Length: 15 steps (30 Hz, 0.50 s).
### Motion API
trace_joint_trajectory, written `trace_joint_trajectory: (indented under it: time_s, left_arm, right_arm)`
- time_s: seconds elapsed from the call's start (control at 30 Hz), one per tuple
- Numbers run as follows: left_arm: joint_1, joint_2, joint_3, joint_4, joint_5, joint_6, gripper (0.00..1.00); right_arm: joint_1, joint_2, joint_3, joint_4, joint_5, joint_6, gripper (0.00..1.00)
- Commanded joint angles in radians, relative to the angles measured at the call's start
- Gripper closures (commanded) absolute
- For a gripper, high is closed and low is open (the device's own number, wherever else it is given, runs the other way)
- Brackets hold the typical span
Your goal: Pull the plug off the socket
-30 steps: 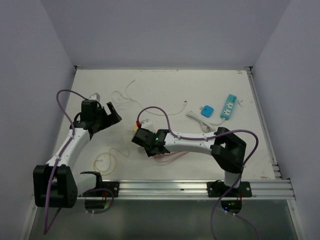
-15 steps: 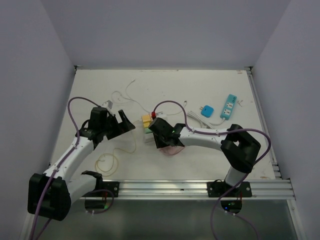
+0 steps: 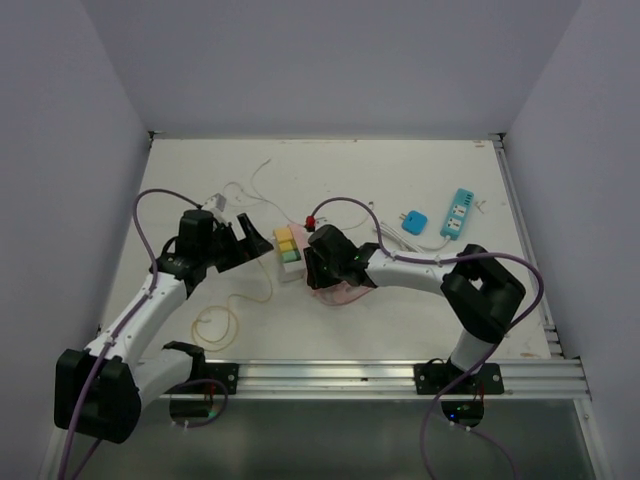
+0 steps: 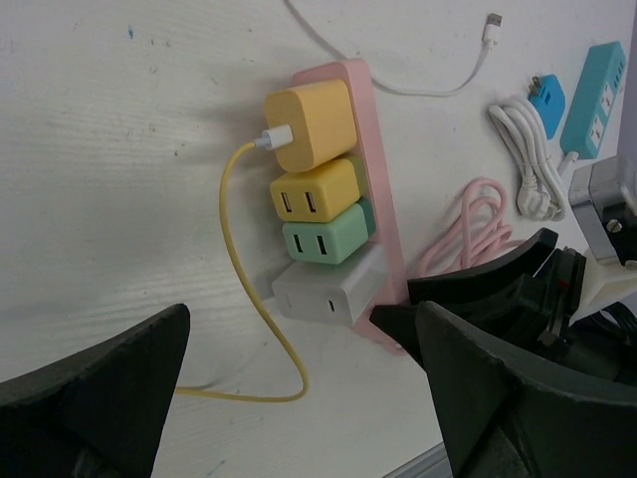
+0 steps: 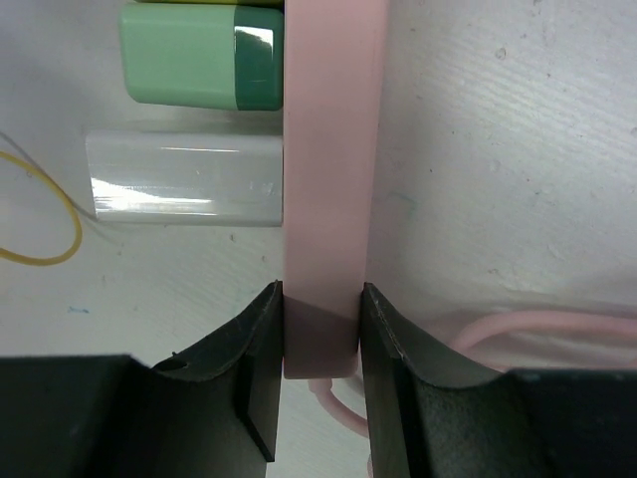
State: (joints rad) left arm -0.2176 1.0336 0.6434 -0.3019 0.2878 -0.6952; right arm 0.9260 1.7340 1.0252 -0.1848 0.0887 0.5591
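A pink power strip (image 4: 376,149) lies on the table with several plugs in its side: a yellow cube with a yellow cable (image 4: 311,124), a yellow USB plug (image 4: 317,189), a green one (image 4: 323,242) and a white one (image 4: 323,289). My right gripper (image 5: 320,339) is shut on the near end of the pink strip (image 5: 333,149). My left gripper (image 4: 299,398) is open and empty. It sits just left of the plugs, facing them, short of the white plug. In the top view the strip (image 3: 289,251) lies between the left gripper (image 3: 256,244) and the right gripper (image 3: 311,268).
A blue power strip (image 3: 459,213), a blue adapter (image 3: 414,221) and a coiled white cable (image 3: 400,242) lie at the right. A pink cable (image 3: 336,293) coils under the right arm. A yellow cable loop (image 3: 215,322) lies front left. A thin white cable (image 3: 250,190) lies behind.
My right gripper has carried the pink strip away from the front edge and to the right. My left gripper has swung right, up to the plugs.
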Motion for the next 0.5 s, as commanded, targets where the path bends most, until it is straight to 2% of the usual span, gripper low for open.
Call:
trace_joint_trajectory:
  time_s: [0.0, 0.23, 0.47]
  left_arm:
    - [-0.005, 0.031, 0.039, 0.061, -0.001, 0.049, 0.00]
    - [-0.005, 0.227, 0.133, 0.086, -0.010, 0.039, 0.01]
    - [-0.008, 0.289, 0.125, 0.153, 0.076, -0.016, 0.00]
  right_arm:
    - [-0.015, 0.003, -0.037, 0.005, -0.043, -0.125, 1.00]
    - [-0.042, -0.019, -0.060, -0.013, -0.127, -0.191, 1.00]
    - [-0.052, -0.024, -0.065, -0.041, -0.092, -0.176, 1.00]
